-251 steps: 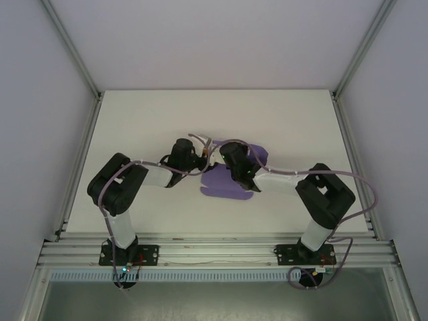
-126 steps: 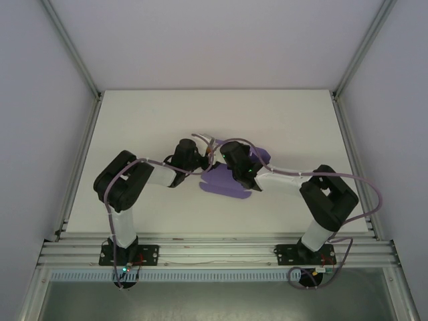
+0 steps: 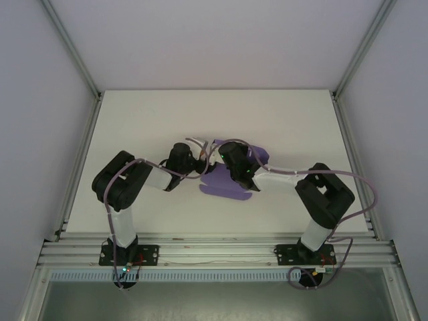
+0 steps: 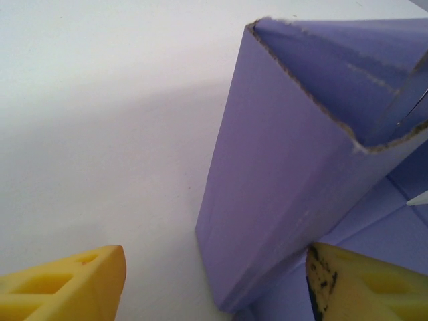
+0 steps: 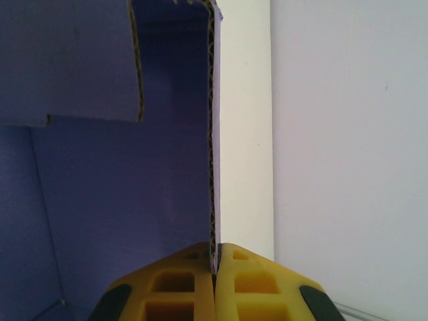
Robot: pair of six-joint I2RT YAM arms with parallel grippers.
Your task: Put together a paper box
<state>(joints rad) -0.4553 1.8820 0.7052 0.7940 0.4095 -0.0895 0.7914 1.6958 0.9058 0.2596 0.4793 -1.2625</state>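
Top view with both wrist views: the paper box [image 3: 231, 182], a partly folded purple die-cut card, lies near the middle of the white worktop [image 3: 134, 120], about midway between its left and right edges, with both arms meeting over it. The right claw [image 5: 214, 264] is pinched closed on the top edge of one upright corrugated wall, the card sandwiched between its two yellow fingers [image 5: 177, 281]. To the left of that wall lie the box's inner faces, bare purple card with a second flap folded across above. The left claw [image 4: 214, 267] is spread wide and grips nothing. One yellow finger hangs over bare worktop outside a raised box wall and the other over the purple base panel, so it straddles that wall's lower corner.
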